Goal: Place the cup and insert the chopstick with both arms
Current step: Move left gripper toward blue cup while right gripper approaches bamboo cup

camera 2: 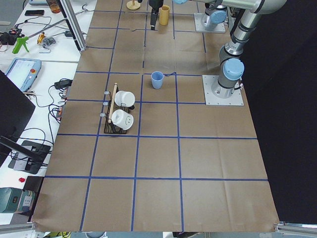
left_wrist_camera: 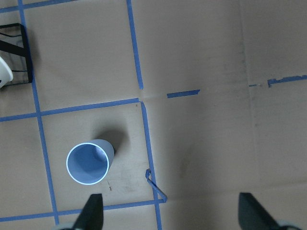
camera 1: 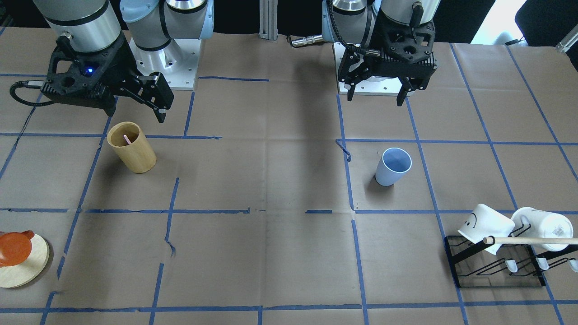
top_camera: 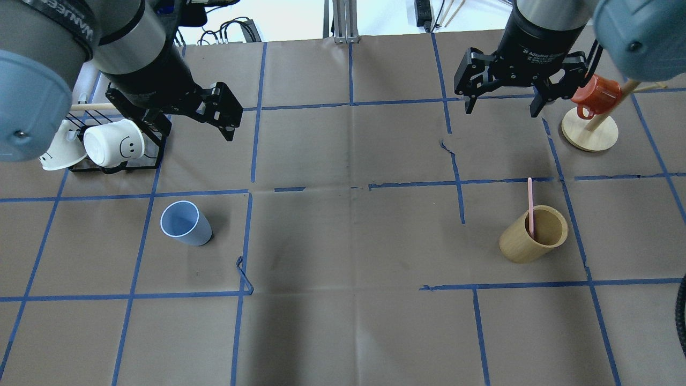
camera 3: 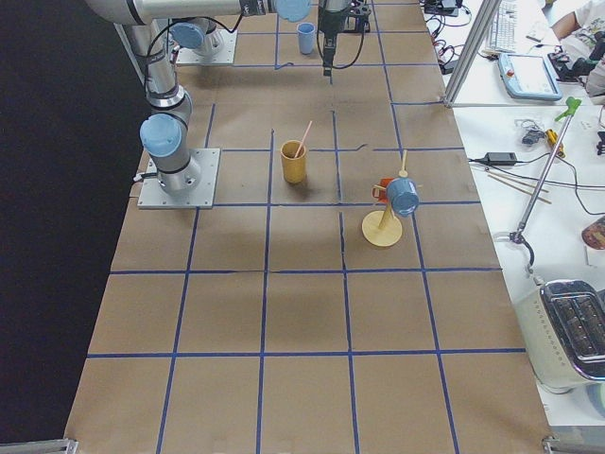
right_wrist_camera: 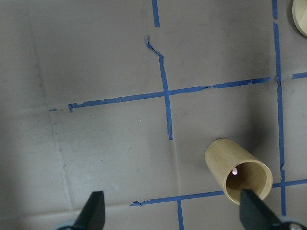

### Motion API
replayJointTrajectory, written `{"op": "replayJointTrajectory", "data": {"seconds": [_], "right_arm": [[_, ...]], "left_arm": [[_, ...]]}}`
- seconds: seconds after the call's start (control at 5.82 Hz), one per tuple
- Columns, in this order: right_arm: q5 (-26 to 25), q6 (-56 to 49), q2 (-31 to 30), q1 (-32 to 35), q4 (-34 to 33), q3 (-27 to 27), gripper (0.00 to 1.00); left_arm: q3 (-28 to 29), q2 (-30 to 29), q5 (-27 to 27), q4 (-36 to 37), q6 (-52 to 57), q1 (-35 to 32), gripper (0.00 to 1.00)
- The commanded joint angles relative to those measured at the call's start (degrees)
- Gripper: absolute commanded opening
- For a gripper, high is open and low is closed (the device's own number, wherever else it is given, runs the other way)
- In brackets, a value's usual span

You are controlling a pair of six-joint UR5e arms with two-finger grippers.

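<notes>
The light-blue cup (top_camera: 185, 223) stands upright on the table's left half; it also shows in the front view (camera 1: 392, 168) and the left wrist view (left_wrist_camera: 88, 163). The pale-pink chopstick (top_camera: 530, 206) stands leaning inside a tan wooden cup (top_camera: 530, 238) on the right half; its tip shows in the right wrist view (right_wrist_camera: 235, 171). My left gripper (top_camera: 192, 128) is open and empty, raised beyond the blue cup. My right gripper (top_camera: 502, 107) is open and empty, raised beyond the wooden cup (camera 1: 133, 151).
A black rack (top_camera: 107, 166) with two white mugs and a wooden dowel sits at the far left. A wooden mug tree (top_camera: 589, 134) with an orange mug stands at the far right. Blue tape lines grid the brown table.
</notes>
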Motion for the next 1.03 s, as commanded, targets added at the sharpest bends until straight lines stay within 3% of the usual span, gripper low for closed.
{"op": "replayJointTrajectory", "data": {"seconds": [0.0, 0.34, 0.52, 0.86], "right_arm": [[-0.7, -6.1, 0.2, -2.1, -0.7, 0.6, 1.00], [0.1, -10.0, -0.4, -9.2, -1.0, 2.7, 0.99], [-0.3, -13.6, -0.6, -9.6, -6.5, 6.7, 0.99], [0.0, -15.6, -4.7, -9.6, -14.2, 17.1, 0.98]], "left_arm": [[-0.1, 1.3, -0.1, 0.1, 0.6, 0.4, 0.99], [-7.5, 1.1, -0.4, 0.7, 4.2, 9.5, 0.99], [-11.8, -0.6, -0.5, 5.3, 7.7, 10.5, 0.99], [-25.6, -3.1, -0.1, 22.5, 8.3, 11.3, 0.99]]}}
